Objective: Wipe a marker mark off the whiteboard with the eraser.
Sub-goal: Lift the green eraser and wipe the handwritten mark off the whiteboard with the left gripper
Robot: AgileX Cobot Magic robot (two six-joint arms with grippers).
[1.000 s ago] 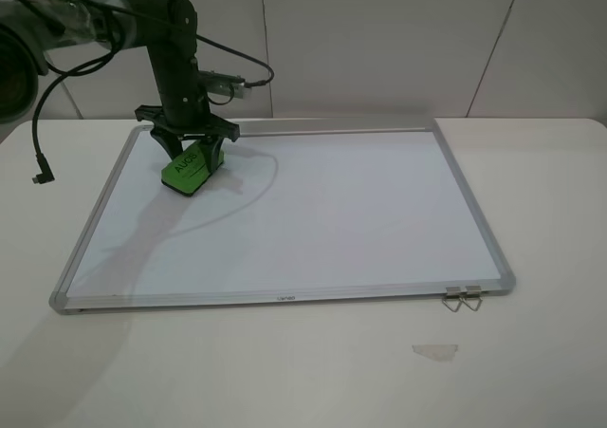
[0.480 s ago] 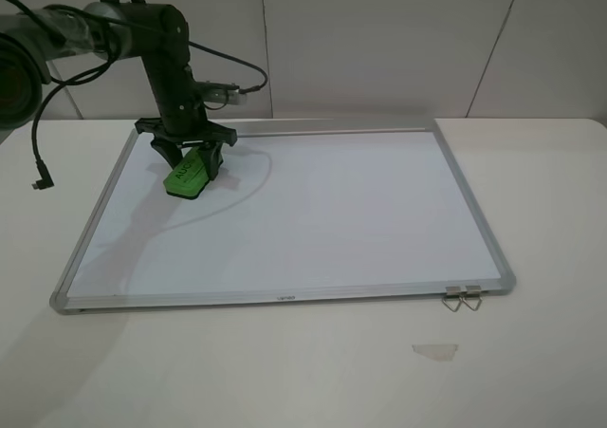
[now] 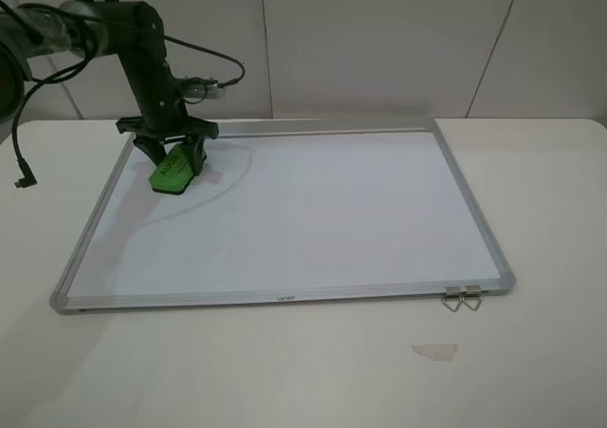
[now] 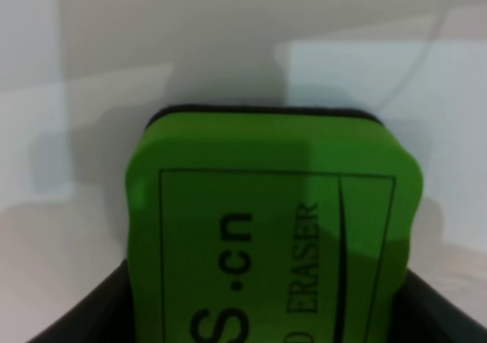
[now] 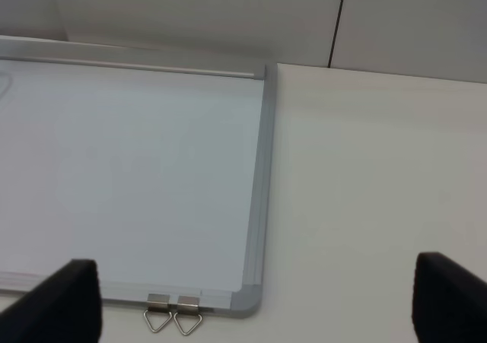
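The whiteboard (image 3: 313, 210) lies flat on the table, its silver tray strip (image 3: 322, 125) along the far edge. At its far left corner my left gripper (image 3: 169, 160) is shut on the green eraser (image 3: 171, 174), which tilts with its lower end on the board. The left wrist view is filled by the eraser (image 4: 274, 229) with dark lettering, black fingers (image 4: 84, 324) at its sides. The marker mark shows in no view. My right gripper (image 5: 260, 305) is open in front of the whiteboard (image 5: 129, 168), with nothing between its fingers.
Two metal clips (image 3: 462, 298) hang off the board's near right corner, also seen as clips (image 5: 173, 312) in the right wrist view. A pale scrap of tape (image 3: 435, 351) lies on the table in front. A black cable (image 3: 21, 167) dangles at the far left.
My left gripper has slid the eraser leftward and slightly farther back across the board, toward the far left corner. Nothing else moved.
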